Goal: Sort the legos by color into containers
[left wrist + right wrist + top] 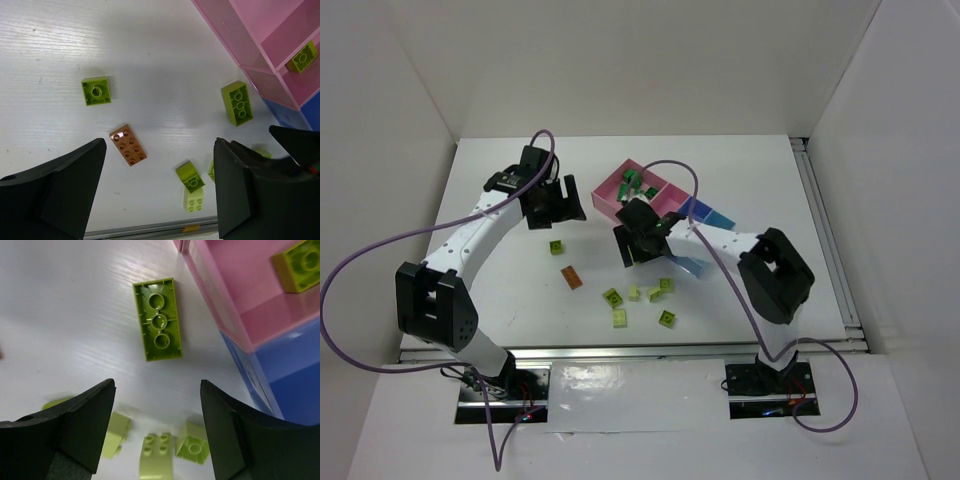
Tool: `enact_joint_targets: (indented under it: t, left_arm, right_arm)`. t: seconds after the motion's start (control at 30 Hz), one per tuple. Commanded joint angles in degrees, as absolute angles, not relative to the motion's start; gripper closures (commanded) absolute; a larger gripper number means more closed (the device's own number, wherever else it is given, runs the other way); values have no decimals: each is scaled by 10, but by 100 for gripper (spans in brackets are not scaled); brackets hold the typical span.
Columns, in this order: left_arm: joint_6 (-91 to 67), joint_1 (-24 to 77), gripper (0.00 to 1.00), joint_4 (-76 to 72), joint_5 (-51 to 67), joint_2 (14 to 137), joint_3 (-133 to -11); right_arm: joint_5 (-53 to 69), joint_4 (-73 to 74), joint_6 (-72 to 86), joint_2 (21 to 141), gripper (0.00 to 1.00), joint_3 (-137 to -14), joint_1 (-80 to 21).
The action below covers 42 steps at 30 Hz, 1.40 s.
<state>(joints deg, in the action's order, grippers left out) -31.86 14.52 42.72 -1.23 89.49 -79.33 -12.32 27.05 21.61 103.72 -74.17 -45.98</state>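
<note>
**Long lime brick lies just outside the containers**

Nearest us, well short of the containers (605, 197), loose lime legos (620, 318) lie scattered on the tabletop (740, 160). The one orange-brown brick (128, 145) lies on the side of them away from the containers. Our left claw (160, 150) hangs above that brick, released and holding nothing.

Closer to the containers, our right claw (157, 405) hovers with its jaws apart and nothing between them. Just beyond its tips a long lime brick (157, 319) rests on the tabletop, just beside the containers' pink wall but outside it. It lies upside down: we see its hollow underside with three round tubes in a row, glossy and yellow-green.

We judge the step in hand to be getting this brick into the pink compartment (240, 275) next to the blue one, where another lime brick (299, 265) already sits. The next move calls for us to reach forward, drop the jaws across the brick's narrow width, and keep clear of the wall.

Farthest, the end pink compartment holds the dark green bricks (638, 183).
</note>
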Motion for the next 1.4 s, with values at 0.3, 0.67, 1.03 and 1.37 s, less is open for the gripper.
enact_joint_targets:
  t: [0.3,0.67,1.03,1.37]
  left_arm:
    - [-323,137,10,425,-17,869,-780]
    - [-323,127,10,425,-17,869,-780]
    - [-330,121,1,465,-69,922,-791]
    - [-336,121,1,444,-104,975,-757]
  right_arm:
    - [-116,247,156,1160,29,-831,-448]
    - [-109,253,133,1112,75,-838,-443]
    - [-219,244,217,1019,74,-817,-373]
    - [-207,193,195,1071,33,-850,-341]
